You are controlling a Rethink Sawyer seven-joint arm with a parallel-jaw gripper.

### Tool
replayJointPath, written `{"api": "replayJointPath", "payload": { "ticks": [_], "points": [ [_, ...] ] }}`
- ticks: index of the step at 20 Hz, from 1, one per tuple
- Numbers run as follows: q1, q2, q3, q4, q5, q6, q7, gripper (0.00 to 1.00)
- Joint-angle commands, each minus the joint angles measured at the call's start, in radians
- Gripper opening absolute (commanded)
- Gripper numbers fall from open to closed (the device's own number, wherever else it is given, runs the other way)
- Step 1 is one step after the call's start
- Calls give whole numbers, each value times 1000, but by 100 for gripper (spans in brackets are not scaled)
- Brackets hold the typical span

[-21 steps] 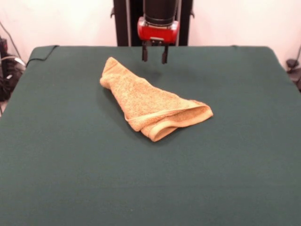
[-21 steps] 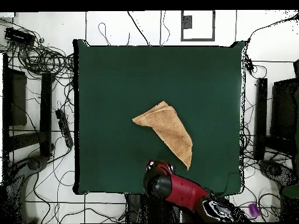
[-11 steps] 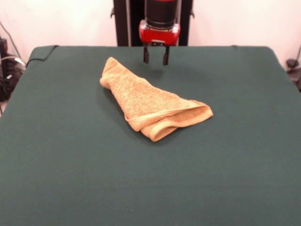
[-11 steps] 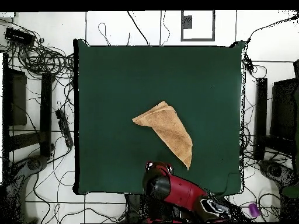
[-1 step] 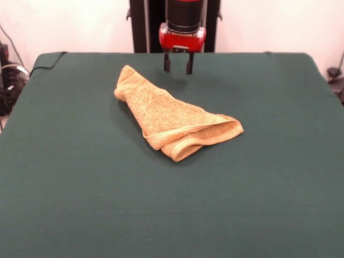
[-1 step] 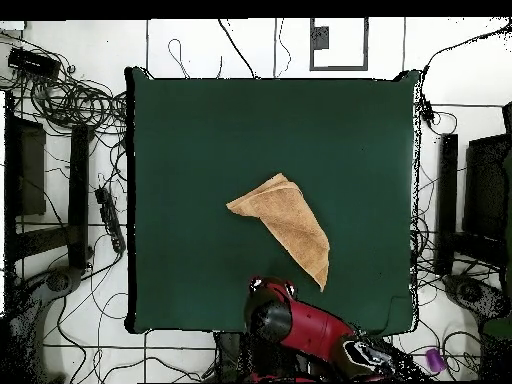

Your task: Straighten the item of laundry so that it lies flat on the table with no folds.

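The item of laundry (image 5: 172, 118) (image 6: 287, 225) is an orange-tan towel folded over into a rough triangle on the dark green table (image 5: 80, 177) (image 6: 200, 140). Its doubled layers show along the near right edge in the front view. My gripper (image 5: 178, 63) hangs above the table's far side, to the right of the towel's far corner, open and holding nothing. From overhead, the red wrist (image 6: 270, 312) covers the gripper, which sits near the table's bottom edge, to the left of the towel's pointed tip.
Cables (image 6: 70, 100) and dark equipment lie on the floor around the table in the overhead view. A cable bundle (image 5: 8, 80) shows at the left edge of the front view.
The gripper shifted very slightly in the first half second and has held still since. The towel has not moved.
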Motion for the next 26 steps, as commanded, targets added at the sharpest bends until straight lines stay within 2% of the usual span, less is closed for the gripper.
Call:
{"api": "replayJointPath", "payload": {
  "ticks": [1, 10, 17, 26],
  "points": [
    [25, -43, 54, -36, 30, 84, 180, 100],
    [-8, -5, 59, -143, 76, 161, 169, 100],
    [39, 15, 35, -250, 110, 265, 154, 100],
    [68, 87, 40, -420, 118, 360, 149, 100]
  ]
}}
